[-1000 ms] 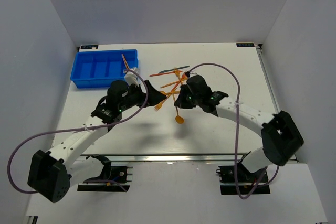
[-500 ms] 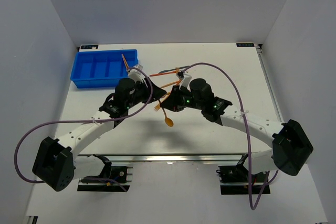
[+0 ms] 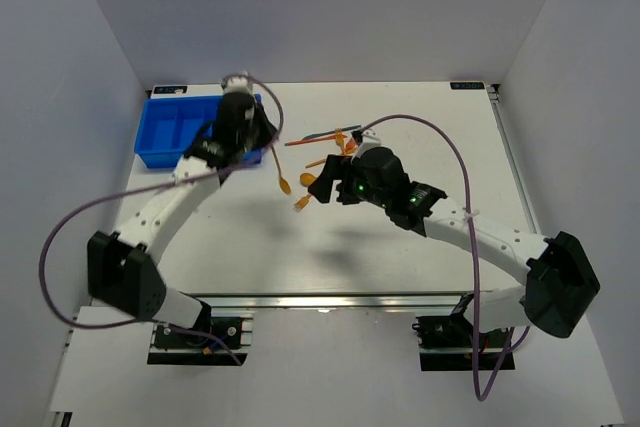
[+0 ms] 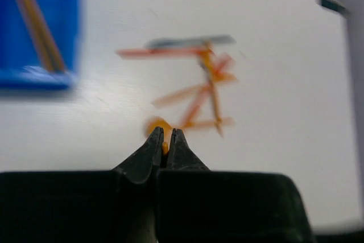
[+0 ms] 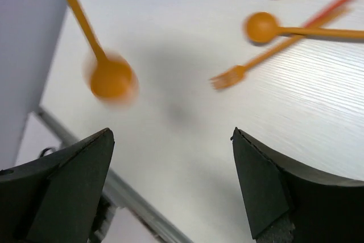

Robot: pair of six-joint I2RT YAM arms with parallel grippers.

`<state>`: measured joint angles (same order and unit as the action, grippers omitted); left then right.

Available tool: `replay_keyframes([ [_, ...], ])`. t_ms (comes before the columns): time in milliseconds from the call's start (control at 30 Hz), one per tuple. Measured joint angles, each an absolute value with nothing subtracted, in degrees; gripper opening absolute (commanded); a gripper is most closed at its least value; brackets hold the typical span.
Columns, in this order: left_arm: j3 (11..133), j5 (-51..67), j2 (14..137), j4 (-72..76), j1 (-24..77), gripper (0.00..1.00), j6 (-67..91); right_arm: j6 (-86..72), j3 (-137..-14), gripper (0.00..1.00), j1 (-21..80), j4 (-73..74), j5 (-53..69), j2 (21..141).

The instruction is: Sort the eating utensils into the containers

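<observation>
Fork [image 3: 300, 204], orange, lies nearest me on the white table [image 3: 260, 257] at mid-frame in the top view. Just past it I have the right gripper [image 5: 170, 140] with its fingers [image 5: 74, 180] spread wide and nothing between them, an orange spoon [image 5: 261, 27] lying flat beyond. Farther up and left, my left gripper [image 4: 167, 135] is pinched together on the handle of a second orange spoon [image 3: 280, 175], bowl end hanging free, left of the loose pile of utensils [image 3: 338, 142]. Farthest, upper left, sits the blue tray [image 3: 150, 152], orange sticks [image 4: 34, 21] in the compartment nearest the pile.
</observation>
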<state>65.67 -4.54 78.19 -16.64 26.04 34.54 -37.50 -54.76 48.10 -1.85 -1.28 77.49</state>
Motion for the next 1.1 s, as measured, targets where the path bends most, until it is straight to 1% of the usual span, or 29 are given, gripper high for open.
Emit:
replay_keyframes([
  [67,77.8,-11.2,86.4,-22.6,21.3,0.00,30.0,-37.0,-54.8,0.89,47.7,1.9,-5.2,76.3],
  [167,93.1,-17.6,98.0,-28.1,13.1,0.00,24.8,-35.4,-54.8,0.89,46.9,6.0,-9.5,74.4],
  [300,112.1,-22.1,114.0,-34.4,4.6,0.00,20.3,-32.8,-54.5,0.89,45.8,8.9,-13.0,71.8],
  [400,125.0,-23.6,124.8,-36.3,0.7,0.00,17.9,-31.0,-53.2,0.89,45.3,9.5,-13.8,70.2],
  [467,127.6,-23.8,128.1,-36.4,-0.3,0.00,16.7,-30.2,-52.1,0.89,45.0,9.4,-13.8,69.7],
  [533,127.7,-23.3,129.5,-35.4,-0.6,0.00,15.8,-29.5,-50.7,0.89,44.7,9.1,-13.6,69.7],
  [733,121.9,-22.1,129.9,-29.0,0.0,0.00,14.1,-28.6,-49.1,0.89,44.4,8.9,-12.2,70.1],
  [800,120.5,-21.4,129.9,-27.9,0.1,0.15,14.0,-28.2,-49.1,0.89,44.4,8.5,-12.2,70.3],
  [867,120.2,-20.5,130.0,-27.4,0.3,0.26,14.0,-28.0,-49.2,0.89,44.3,8.4,-12.2,70.9],
  [900,120.2,-20.2,130.0,-27.0,0.3,0.39,14.0,-27.9,-49.3,0.89,44.3,8.4,-12.2,71.3],
  [967,120.2,-19.7,130.0,-26.3,0.3,0.51,14.1,-27.8,-49.6,0.89,44.0,8.4,-12.3,72.3],
  [1000,120.2,-19.3,130.0,-25.9,0.3,0.59,14.4,-27.6,-49.8,0.89,43.8,8.5,-12.3,72.9],
  [1067,120.2,-18.6,130.0,-25.7,0.3,0.64,14.7,-27.5,-50.5,0.89,42.6,8.5,-12.0,74.5],
  [1100,120.2,-18.3,129.9,-25.6,0.3,0.71,15.0,-27.4,-51.1,0.89,41.8,8.6,-12.0,75.4],
])
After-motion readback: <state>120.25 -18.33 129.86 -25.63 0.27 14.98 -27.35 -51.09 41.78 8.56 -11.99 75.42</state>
